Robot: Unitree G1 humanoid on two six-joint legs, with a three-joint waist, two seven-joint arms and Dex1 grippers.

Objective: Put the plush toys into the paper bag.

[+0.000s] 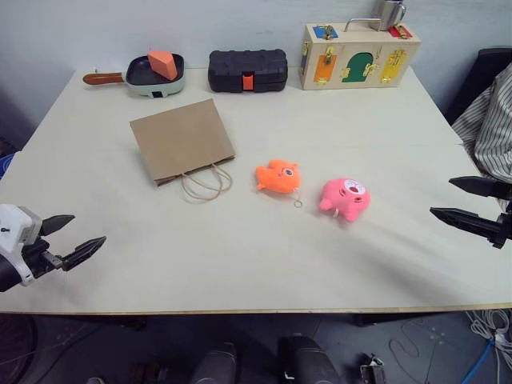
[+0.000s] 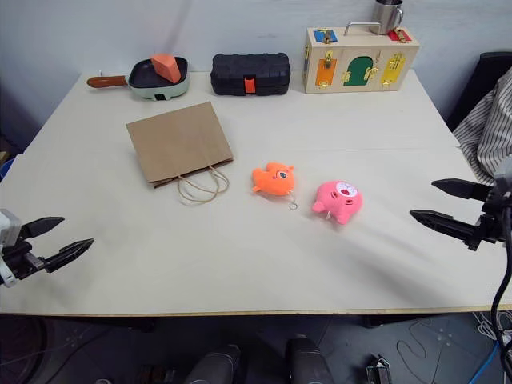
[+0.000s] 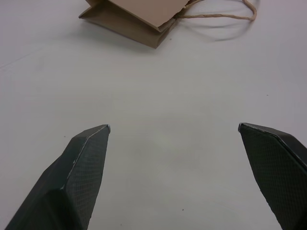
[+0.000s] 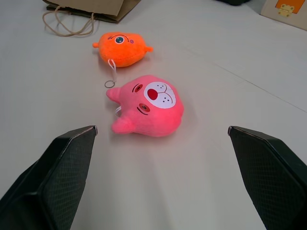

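Note:
A brown paper bag [image 1: 182, 140] lies flat on the table, left of centre, its cord handles [image 1: 206, 183] trailing toward me. To its right rest the two plush toys: an orange fish [image 1: 278, 176] with a string loop and a pink pig [image 1: 345, 198], seen closer in the right wrist view as fish [image 4: 122, 48] and pig [image 4: 149, 105]. My left gripper [image 1: 68, 238] hovers open and empty over the table's front left, pointing toward the bag [image 3: 134, 17]. At the table's right edge my right gripper [image 1: 464, 200] is open and empty, aimed at the pig.
Along the table's far edge stand a pan [image 1: 154, 74] holding an orange wedge block [image 1: 163, 63], a black ribbed case [image 1: 248, 70] and a wooden latch box [image 1: 358, 54] with a metal cup [image 1: 391, 13]. Striped cloth [image 1: 490, 132] hangs at the right.

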